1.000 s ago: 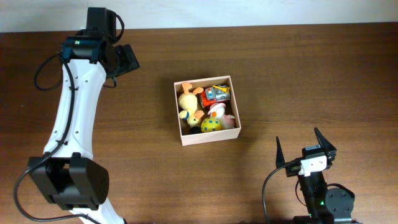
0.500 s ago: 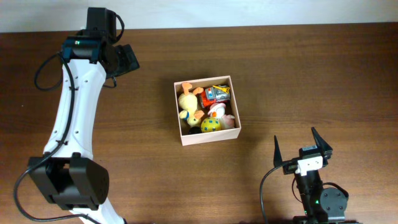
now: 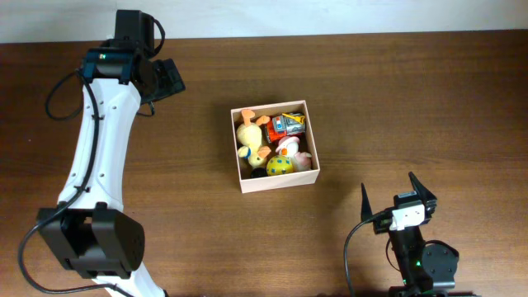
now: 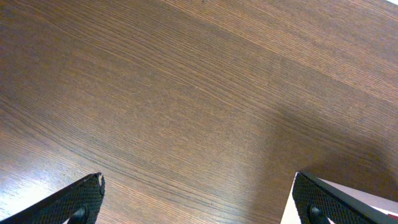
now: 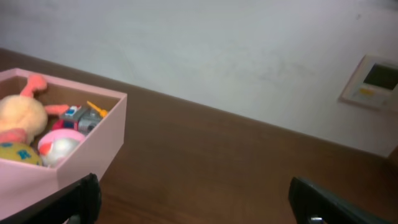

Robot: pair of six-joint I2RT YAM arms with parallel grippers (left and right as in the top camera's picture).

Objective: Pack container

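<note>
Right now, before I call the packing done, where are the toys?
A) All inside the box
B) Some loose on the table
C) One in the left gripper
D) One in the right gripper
A: the yellow duck, the red toy and the spotted egg lie inside the box, while the left gripper and right gripper are open and empty.

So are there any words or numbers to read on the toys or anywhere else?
No text can be read anywhere.
Red and orange toy in the container: any print too small to read.
Wall panel in the right wrist view: blurred, nothing legible.
</note>
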